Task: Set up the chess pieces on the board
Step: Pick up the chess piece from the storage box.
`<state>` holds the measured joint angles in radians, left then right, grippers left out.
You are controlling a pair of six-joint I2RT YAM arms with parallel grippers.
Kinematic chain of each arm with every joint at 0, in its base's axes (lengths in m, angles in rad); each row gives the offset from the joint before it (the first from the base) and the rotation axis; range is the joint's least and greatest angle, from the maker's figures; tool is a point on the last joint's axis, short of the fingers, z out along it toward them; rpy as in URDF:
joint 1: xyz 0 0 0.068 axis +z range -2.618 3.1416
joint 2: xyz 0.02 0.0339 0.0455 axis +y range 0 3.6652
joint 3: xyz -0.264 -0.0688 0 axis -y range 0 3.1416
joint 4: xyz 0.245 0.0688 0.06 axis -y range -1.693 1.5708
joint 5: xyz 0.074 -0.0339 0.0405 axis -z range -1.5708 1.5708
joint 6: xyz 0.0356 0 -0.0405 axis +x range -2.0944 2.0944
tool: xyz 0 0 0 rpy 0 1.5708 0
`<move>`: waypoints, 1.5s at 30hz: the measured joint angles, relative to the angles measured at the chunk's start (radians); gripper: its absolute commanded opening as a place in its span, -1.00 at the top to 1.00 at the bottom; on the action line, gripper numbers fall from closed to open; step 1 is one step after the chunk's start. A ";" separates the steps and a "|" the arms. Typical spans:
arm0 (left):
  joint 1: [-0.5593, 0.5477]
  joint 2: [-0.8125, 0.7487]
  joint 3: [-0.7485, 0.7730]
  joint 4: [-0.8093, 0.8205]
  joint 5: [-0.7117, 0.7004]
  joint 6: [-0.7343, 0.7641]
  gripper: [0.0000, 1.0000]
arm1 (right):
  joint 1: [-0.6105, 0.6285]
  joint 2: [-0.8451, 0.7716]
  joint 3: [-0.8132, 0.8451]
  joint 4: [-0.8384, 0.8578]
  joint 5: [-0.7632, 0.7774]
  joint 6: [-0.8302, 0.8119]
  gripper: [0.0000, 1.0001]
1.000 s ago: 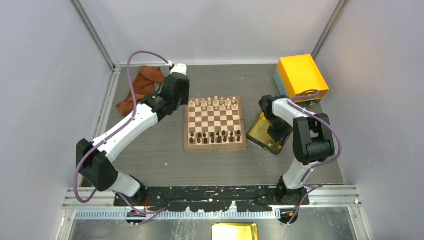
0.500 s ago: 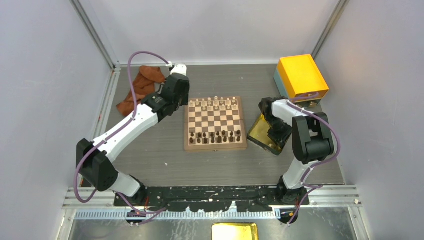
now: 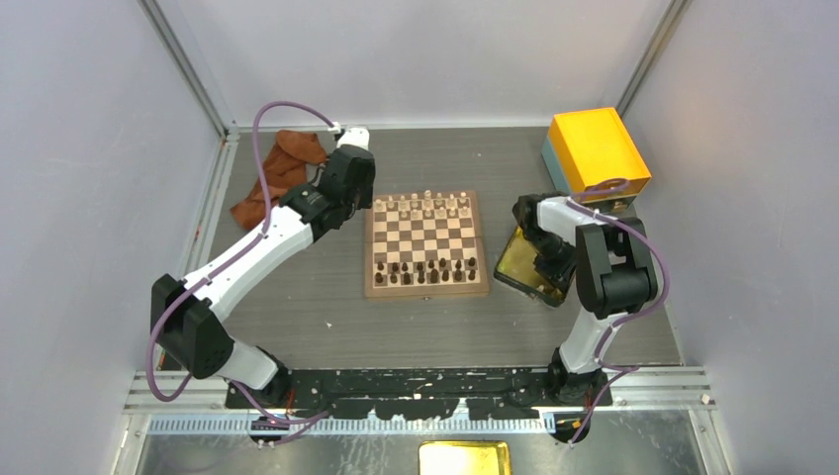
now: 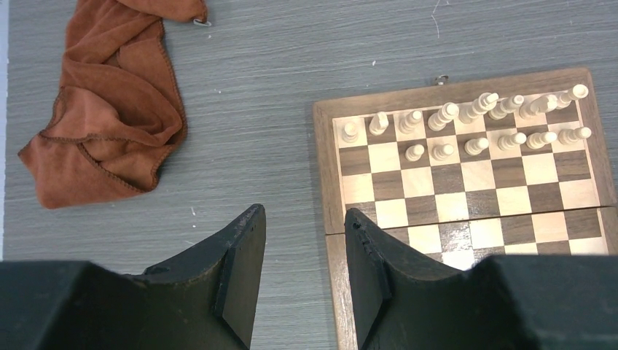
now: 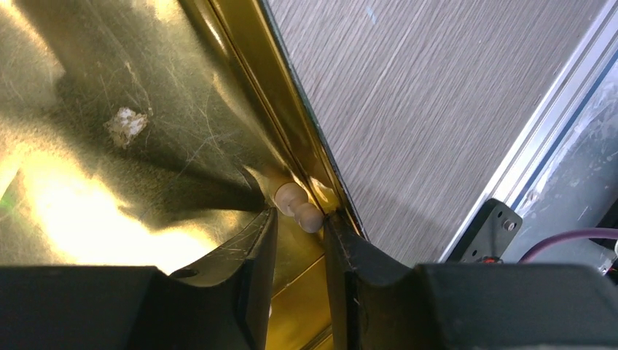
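The board (image 3: 427, 291) lies mid-table, and its far half shows in the left wrist view (image 4: 324, 168). Cream chess pieces (image 3: 427, 207) stand in its far two rows (image 4: 474, 117); dark chessmen (image 3: 427, 269) fill the near rows. My left gripper (image 3: 354, 203) is open and empty, hovering over the board's left edge (image 4: 302, 219). My right gripper (image 3: 547, 265) is down in the golden tray (image 3: 510, 259). Its jaws are narrowly open (image 5: 300, 217), with a cream pawn (image 5: 291, 198) lying between the fingertips against the tray wall (image 5: 240, 51).
An orange-yellow box (image 3: 597, 150) stands at the back right, just behind the tray. A brown cloth (image 3: 277, 173) lies crumpled at the back left (image 4: 109, 109). The table's metal edge rail (image 5: 561, 95) runs in front of the tray.
My right gripper has shifted a little to the right and lower inside the tray. The left arm has not moved.
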<state>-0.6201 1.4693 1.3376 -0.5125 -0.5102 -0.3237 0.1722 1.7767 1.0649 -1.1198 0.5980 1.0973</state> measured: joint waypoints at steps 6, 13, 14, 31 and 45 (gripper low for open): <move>0.000 0.000 0.000 0.000 -0.002 0.000 0.09 | -0.039 0.006 0.003 0.031 0.035 -0.037 0.32; 0.001 0.000 0.000 0.000 -0.002 0.000 0.09 | -0.055 0.032 0.025 0.060 0.071 -0.083 0.41; 0.001 0.000 0.000 0.000 -0.002 0.000 0.09 | -0.055 0.033 0.025 0.061 0.076 -0.087 0.44; 0.013 0.026 0.000 0.006 -0.002 0.003 0.09 | -0.055 0.063 0.057 0.074 0.127 -0.147 0.98; 0.014 0.026 0.000 0.007 0.000 0.010 0.10 | 0.057 -0.046 0.212 0.156 0.107 -0.236 0.98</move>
<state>-0.6064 1.4948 1.3376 -0.5053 -0.5102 -0.3138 0.2295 1.7306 1.2766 -0.9642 0.7052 0.8612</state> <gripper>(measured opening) 0.454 0.195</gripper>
